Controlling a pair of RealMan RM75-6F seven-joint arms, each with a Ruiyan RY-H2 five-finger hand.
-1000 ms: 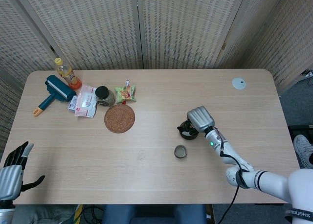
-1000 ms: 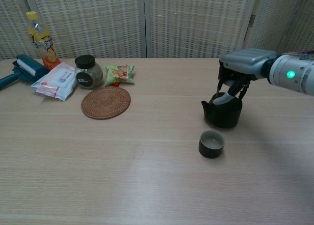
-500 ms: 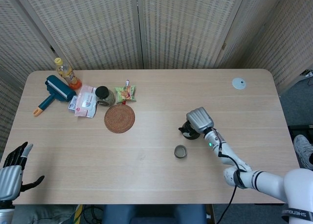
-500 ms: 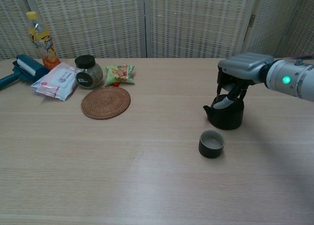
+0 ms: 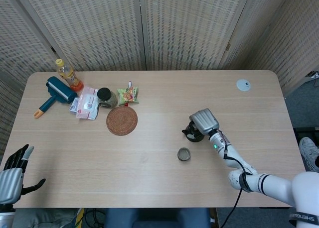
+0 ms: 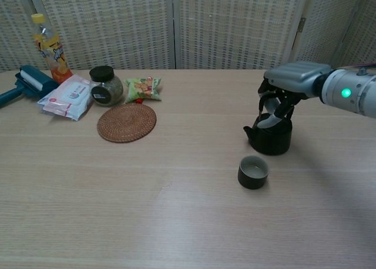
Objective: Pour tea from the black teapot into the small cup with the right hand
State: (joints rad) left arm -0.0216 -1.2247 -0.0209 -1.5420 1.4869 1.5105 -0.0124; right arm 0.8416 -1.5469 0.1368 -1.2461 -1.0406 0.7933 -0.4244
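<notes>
You face a long counter [image 5: 149,153] of pale wood grain with rounded corners. Behind it stands a folding screen [image 5: 189,24] of woven, cream-coloured panels in light frames, angled in at both sides so it wraps around the far edge. To your right, beyond the counter's end, grey floor [image 5: 304,106] shows. The light is even and soft, with only faint shadows on the wood

On the surface's [image 5: 149,153] far left side stand an orange drink bottle [image 5: 68,74] and a teal lint roller [image 5: 56,92]. Beside them lie a wipes pack [image 5: 85,103], a black-lidded jar [image 5: 105,97], a snack packet [image 5: 128,94] and a round woven coaster [image 5: 121,120]. A small white disc [image 5: 243,85] sits well apart, far right.
</notes>
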